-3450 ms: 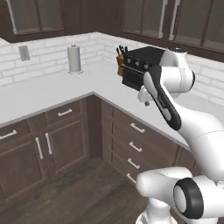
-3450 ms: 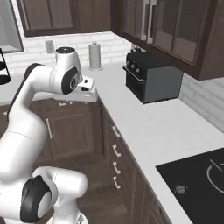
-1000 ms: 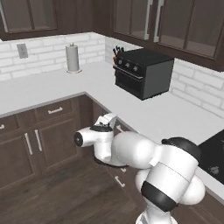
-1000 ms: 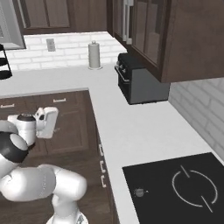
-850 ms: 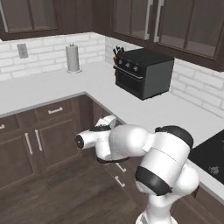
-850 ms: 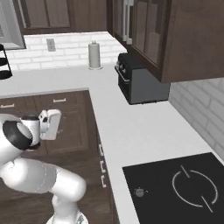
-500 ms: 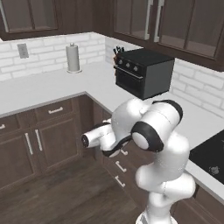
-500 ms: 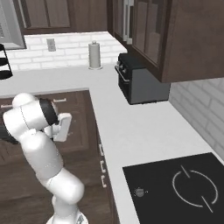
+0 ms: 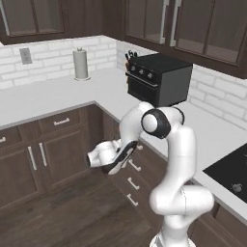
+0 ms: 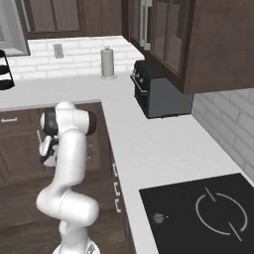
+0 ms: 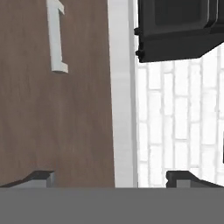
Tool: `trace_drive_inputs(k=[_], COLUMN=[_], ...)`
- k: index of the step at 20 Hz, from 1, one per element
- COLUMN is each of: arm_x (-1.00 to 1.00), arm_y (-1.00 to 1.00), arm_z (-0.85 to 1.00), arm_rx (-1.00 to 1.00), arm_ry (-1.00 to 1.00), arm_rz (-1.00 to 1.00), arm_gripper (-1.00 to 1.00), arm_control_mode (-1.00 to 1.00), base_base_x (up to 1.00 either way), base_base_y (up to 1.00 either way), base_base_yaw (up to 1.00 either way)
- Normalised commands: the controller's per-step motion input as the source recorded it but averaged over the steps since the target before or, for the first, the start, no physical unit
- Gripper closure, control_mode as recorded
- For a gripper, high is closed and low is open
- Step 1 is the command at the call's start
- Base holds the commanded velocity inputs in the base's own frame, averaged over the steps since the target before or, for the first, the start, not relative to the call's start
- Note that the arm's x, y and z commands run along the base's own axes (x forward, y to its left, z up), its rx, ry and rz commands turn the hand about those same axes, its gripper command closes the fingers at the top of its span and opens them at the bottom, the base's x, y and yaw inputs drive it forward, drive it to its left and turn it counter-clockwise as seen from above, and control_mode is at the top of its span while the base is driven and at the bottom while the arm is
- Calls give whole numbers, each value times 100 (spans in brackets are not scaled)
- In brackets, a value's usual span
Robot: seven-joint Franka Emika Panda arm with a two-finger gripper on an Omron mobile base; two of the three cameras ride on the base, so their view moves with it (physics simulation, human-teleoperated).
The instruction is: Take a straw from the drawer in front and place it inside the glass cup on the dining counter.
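Note:
My gripper (image 9: 120,155) hangs low in front of the dark brown cabinets under the wall counter, and it also shows beside the white arm (image 10: 47,149). Its fingertips (image 11: 41,177) stand far apart with nothing between them, so the gripper (image 11: 111,177) is open. Straight ahead of it is a shut dark brown drawer (image 11: 65,109) with a white bar handle (image 11: 57,35), just under the white counter edge (image 11: 122,87). The hand view is rolled a quarter turn. The straw, the glass cup and the dining counter are out of view.
A black toaster oven (image 9: 159,79) stands on the wall counter (image 9: 43,96), with a knife block (image 9: 129,55) behind it and a paper towel roll (image 9: 80,64) farther left. More drawer handles (image 9: 134,165) stack below the hand. A black cooktop (image 10: 208,213) lies to the right. Wood floor (image 9: 72,212) lies open to the left.
The arm's elbow has swung up from lying low and sideways to standing upright over the base. The hand has come down from above the counter to a low spot by the drawers. The jaws remain open.

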Motion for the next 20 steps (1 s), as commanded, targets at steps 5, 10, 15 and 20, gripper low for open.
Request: trace_drive_inputs(k=[5,10,15,20], arm_x=[22,38,6,6], arm_y=[-25,-25,-33,-45], arm_z=[-3,-1,-6,0], arm_rx=[-11,-1,0,1], arm_ry=[-7,-8,-8,-7], arm_rz=[-25,-5,3,13], arm_gripper=[-100,-100,-100,-100], arm_control_mode=[-100,-100,-100,-100], base_base_x=[0,0,0,0], base_base_y=[0,0,0,0], base_base_yaw=[0,0,0,0])
